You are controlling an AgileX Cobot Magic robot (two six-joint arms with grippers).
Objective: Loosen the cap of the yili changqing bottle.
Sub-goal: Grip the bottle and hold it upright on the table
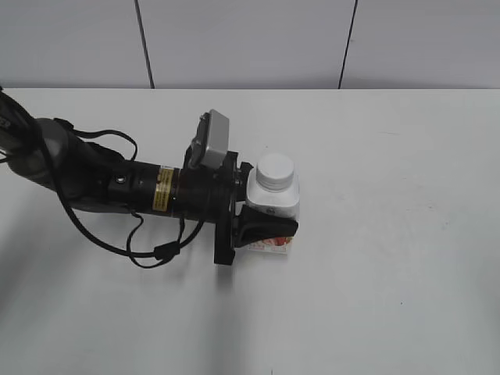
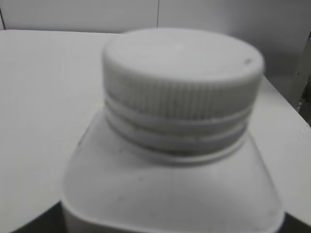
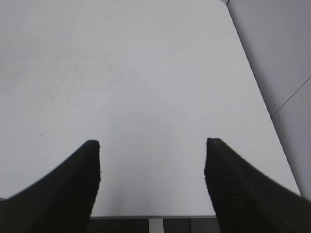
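Observation:
The yili changqing bottle (image 1: pixel 275 205), a squat white bottle with a pink-red label low on its front, is held upright above the white table. Its white ribbed cap (image 1: pixel 276 169) sits on the neck. My left gripper (image 1: pixel 269 212) reaches in from the left and is shut on the bottle's body below the cap. The near finger lies across the front and the far finger is hidden behind the bottle. The left wrist view is filled by the bottle's shoulder (image 2: pixel 170 194) and the cap (image 2: pixel 182 73). My right gripper (image 3: pixel 153 145) is open and empty over bare table, and is out of the exterior view.
The white table (image 1: pixel 391 273) stretches to the right of the bottle and in front of it. Black cables (image 1: pixel 148 250) loop beside the left arm. A grey panelled wall (image 1: pixel 250 39) stands behind the table. The right wrist view shows the table's near edge (image 3: pixel 155 216).

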